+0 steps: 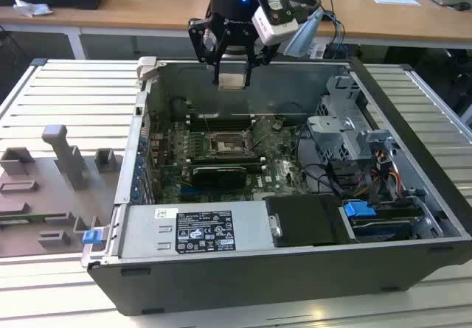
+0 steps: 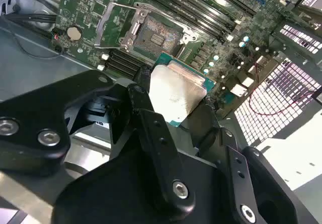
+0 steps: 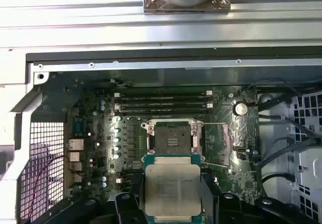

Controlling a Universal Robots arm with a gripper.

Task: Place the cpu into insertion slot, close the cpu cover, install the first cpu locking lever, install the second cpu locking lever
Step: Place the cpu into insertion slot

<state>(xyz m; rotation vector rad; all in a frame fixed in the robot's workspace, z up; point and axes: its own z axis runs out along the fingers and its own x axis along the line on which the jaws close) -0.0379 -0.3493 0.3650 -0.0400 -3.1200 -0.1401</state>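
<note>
Here, hand [image 1: 232,76] clamped on cpu [image 1: 231,82], cpu between its fingers, above open insertion slot [image 1: 225,144].

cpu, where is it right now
In the exterior view the cpu is held in the gripper above the computer case, well clear of the insertion slot below.

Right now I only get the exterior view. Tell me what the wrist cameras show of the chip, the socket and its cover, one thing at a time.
Observer: In the first wrist view the gripper clamps the cpu by two opposite edges, with the metal face toward the camera.
Operator: Now report the socket.
Observer: The insertion slot is empty and its contacts are bare.
Operator: Check the cover.
Observer: In the second wrist view the cpu cover is swung open, clear of the slot.
</note>
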